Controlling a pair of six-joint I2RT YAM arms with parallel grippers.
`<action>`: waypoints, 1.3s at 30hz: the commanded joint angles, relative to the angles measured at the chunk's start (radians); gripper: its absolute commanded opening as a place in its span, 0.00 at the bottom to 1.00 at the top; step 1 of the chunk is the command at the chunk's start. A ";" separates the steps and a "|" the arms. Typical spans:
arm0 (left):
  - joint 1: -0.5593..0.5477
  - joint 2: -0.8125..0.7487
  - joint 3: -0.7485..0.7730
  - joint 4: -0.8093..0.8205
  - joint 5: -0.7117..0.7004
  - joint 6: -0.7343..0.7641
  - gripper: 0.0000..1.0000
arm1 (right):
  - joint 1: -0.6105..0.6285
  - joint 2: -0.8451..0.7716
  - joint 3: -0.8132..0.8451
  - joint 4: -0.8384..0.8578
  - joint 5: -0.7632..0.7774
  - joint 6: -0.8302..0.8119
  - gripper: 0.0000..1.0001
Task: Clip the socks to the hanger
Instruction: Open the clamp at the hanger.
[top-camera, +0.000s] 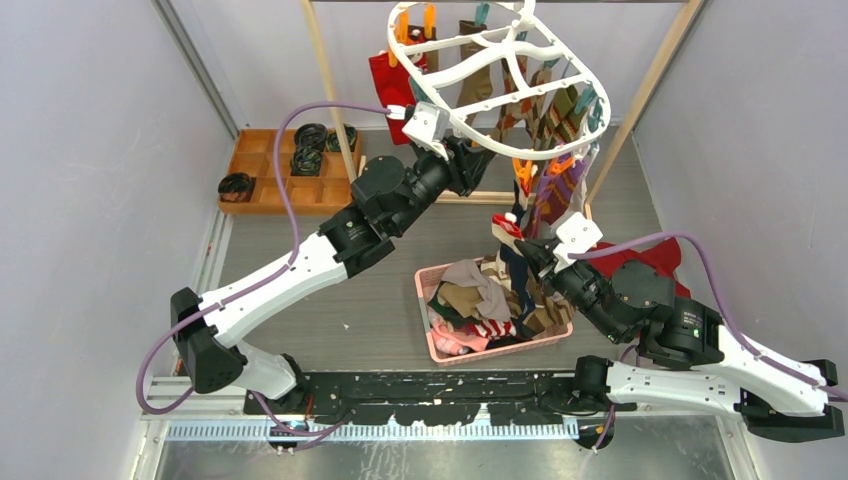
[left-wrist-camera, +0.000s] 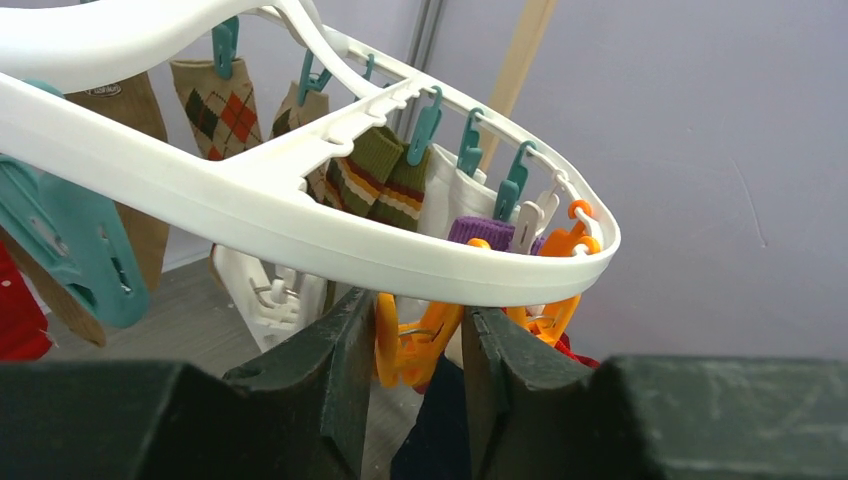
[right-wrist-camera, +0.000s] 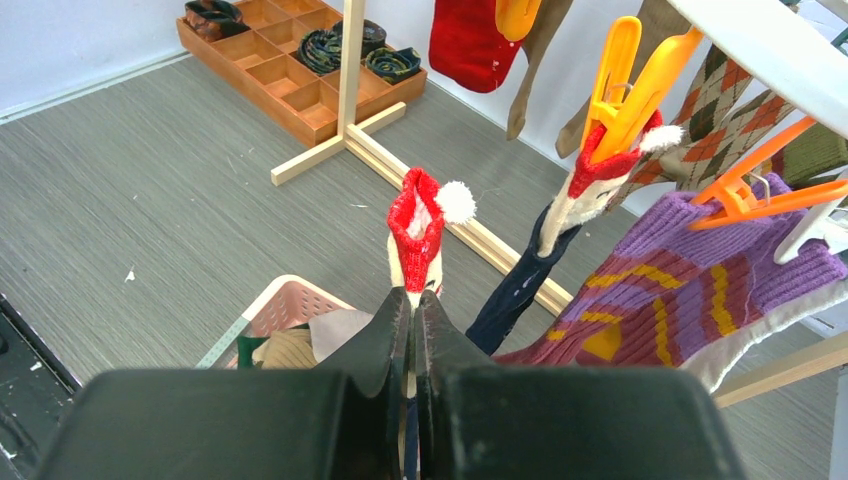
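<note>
At left, left claw (left-wrist-camera: 418, 318): jaws set on either flank of an orange peg (left-wrist-camera: 392, 352), fingers touching it on both sides; I judge this a squeeze meant to gape it.
Hanger (left-wrist-camera: 300, 215): one white oval ring, hung high at centre and tilted; the gripped peg dangles under its near rim.
Hung socks (left-wrist-camera: 225, 110): argyle, striped, purple and others clipped round the ring, too overlapped to count.
Held sock (right-wrist-camera: 413, 232): red cuff with a white pompom; long axis upright, cuff toward 12 o'clock from the fingertips, foot hidden below.
Right claw (right-wrist-camera: 412, 312): pressed together, pinching that sock just under the cuff.
Key relation: in the top view the left claw and its peg lie at about 11 o'clock from the right claw, near but apart. The cuff would have to travel that way into the peg. The right arm carries the sock; the left arm is nearer the peg.
Twin sock (right-wrist-camera: 600, 175): one, clipped under another orange peg at 2 o'clock of the held one, which makes two of this kind.
Basket (top-camera: 424, 305): one, pink, at 7 o'clock of the right claw; loose socks (top-camera: 478, 295) heaped inside, uncounted.
Counts: two claws, one hanger, three orange pegs in the right wrist view.
</note>
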 joint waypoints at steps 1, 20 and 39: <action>-0.005 -0.013 0.023 0.057 -0.024 -0.004 0.33 | 0.006 -0.013 0.036 0.033 0.019 -0.006 0.01; -0.052 -0.016 0.080 -0.062 -0.188 0.006 0.00 | 0.005 0.051 0.059 0.058 0.048 -0.014 0.01; -0.078 -0.017 0.138 -0.153 -0.288 -0.007 0.00 | 0.005 0.201 -0.004 0.446 0.229 -0.137 0.01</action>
